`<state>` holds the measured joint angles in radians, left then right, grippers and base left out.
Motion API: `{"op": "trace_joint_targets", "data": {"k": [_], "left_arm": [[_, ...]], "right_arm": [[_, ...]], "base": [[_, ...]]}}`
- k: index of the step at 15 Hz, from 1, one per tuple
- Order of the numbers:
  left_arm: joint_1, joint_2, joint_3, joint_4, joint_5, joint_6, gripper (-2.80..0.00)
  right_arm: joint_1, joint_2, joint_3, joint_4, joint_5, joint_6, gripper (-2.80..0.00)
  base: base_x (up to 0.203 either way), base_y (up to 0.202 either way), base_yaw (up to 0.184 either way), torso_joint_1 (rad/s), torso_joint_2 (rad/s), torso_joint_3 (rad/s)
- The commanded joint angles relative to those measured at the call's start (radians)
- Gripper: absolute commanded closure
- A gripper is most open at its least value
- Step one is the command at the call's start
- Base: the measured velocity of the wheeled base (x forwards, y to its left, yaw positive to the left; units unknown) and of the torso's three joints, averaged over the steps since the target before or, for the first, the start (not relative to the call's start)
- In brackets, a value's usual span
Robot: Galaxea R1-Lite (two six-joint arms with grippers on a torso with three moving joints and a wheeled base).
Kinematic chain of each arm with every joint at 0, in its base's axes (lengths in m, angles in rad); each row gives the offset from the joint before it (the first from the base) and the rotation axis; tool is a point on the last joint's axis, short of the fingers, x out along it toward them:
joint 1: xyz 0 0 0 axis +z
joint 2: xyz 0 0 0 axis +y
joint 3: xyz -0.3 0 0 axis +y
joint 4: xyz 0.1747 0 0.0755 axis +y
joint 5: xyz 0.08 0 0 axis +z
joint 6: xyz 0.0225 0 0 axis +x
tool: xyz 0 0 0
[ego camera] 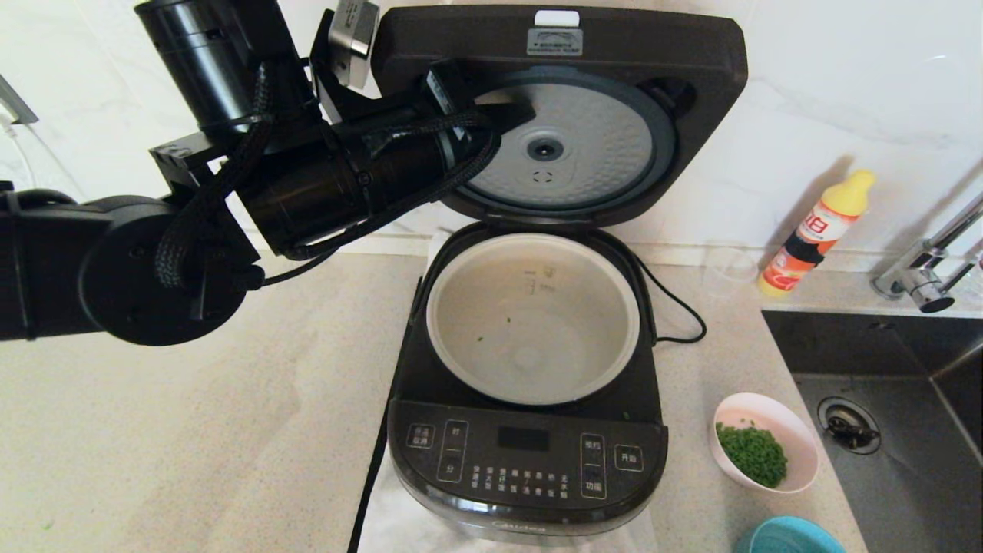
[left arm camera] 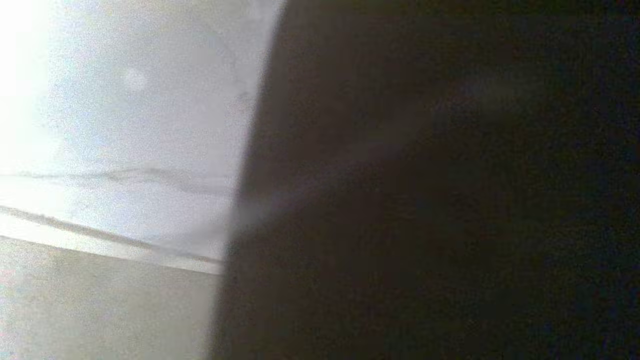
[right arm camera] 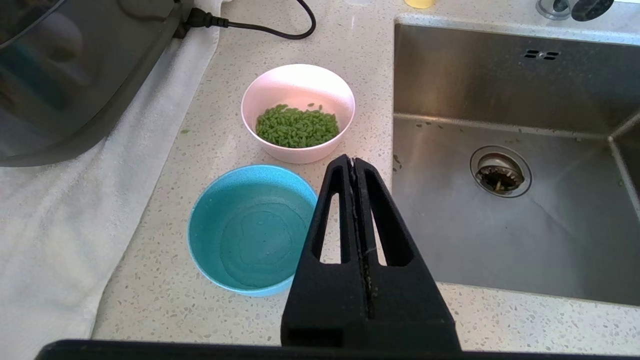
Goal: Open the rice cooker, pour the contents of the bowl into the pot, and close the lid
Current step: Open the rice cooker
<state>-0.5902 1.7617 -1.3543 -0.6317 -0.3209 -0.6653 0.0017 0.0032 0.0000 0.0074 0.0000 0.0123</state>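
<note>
Left tool [ego camera: 503, 115] tips hidden against lid [ego camera: 614, 46]; blue bowl [ego camera: 791, 538] cropped.

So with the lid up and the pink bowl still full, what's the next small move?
Probably draw the left arm clear of the open lid; the pot is nearly empty and the green bits sit unpoured in the pink bowl.
</note>
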Motion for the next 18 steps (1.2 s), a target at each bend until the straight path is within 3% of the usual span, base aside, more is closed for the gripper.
{"op": "trace_joint_targets", "data": {"k": [1, 18], "left_arm": [[0.003, 0.024, -0.021, -0.003, 0.001, 0.000, 0.00], [0.017, 0.052, -0.093, 0.006, -0.001, 0.005, 0.00]], "right_arm": [[0.000, 0.000, 0.000, 0.000, 0.000, 0.000, 0.00], [0.000, 0.000, 0.000, 0.000, 0.000, 0.000, 0.00]], "base": [[0.000, 0.000, 0.000, 0.000, 0.00, 0.000], [0.000, 0.000, 0.000, 0.000, 0.00, 0.000]]}}
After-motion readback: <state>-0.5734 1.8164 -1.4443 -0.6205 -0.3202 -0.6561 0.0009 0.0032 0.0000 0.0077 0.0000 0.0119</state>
